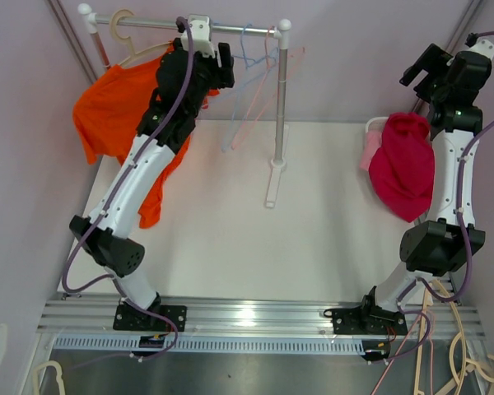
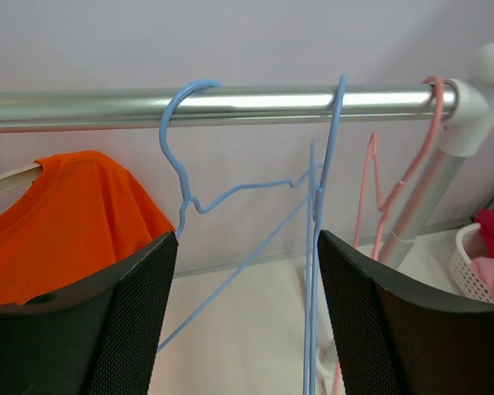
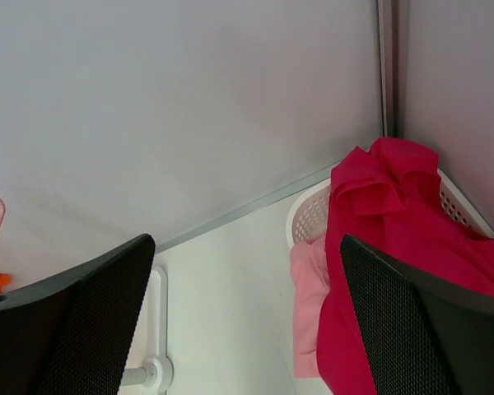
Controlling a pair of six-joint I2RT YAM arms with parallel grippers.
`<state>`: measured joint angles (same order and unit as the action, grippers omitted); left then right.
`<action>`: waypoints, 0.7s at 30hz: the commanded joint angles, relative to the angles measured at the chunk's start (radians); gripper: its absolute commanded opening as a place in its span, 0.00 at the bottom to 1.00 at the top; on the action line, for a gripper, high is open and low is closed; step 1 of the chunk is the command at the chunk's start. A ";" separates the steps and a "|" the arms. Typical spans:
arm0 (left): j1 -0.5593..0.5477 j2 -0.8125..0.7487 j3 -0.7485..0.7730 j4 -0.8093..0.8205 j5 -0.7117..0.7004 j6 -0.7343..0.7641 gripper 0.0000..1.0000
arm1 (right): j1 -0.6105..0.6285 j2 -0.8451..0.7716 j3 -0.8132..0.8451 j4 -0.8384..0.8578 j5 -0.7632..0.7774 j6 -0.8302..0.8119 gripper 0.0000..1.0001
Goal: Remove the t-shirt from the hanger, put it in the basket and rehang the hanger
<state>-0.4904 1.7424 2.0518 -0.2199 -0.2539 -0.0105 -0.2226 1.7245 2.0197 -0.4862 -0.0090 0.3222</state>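
An orange t-shirt (image 1: pixel 115 115) hangs on a cream hanger (image 1: pixel 125 37) at the left end of the silver rail (image 1: pixel 148 22). It also shows in the left wrist view (image 2: pixel 58 222), left of my fingers. My left gripper (image 1: pixel 218 62) is open and empty, raised just below the rail (image 2: pixel 230 105), with an empty blue hanger (image 2: pixel 189 181) hanging between and beyond its jaws. My right gripper (image 1: pixel 424 70) is open and empty, held high at the back right above the basket (image 3: pixel 313 214).
Empty blue hangers (image 1: pixel 245 82) and a pink hanger (image 1: pixel 272 74) hang at the rail's right end by the rack post (image 1: pixel 280 107). A white basket (image 1: pixel 375 132) at the right holds a crimson garment (image 1: pixel 405 164) and a pink one (image 3: pixel 313 304). Spare hangers (image 1: pixel 469 362) lie at the bottom right.
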 commanded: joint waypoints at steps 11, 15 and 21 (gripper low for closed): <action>0.426 -0.386 -0.308 0.062 0.407 -0.215 0.99 | 0.032 -0.094 -0.059 0.011 -0.051 0.005 1.00; 0.481 -0.359 -0.311 0.071 0.397 -0.086 0.99 | 0.048 -0.109 -0.090 0.029 -0.059 0.014 0.99; 0.544 -0.258 -0.268 0.120 0.410 -0.033 1.00 | 0.068 -0.108 -0.088 0.037 -0.049 0.003 0.99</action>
<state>0.0174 1.4239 1.7557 -0.1421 0.1165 -0.0944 -0.1638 1.6604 1.9224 -0.4877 -0.0448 0.3248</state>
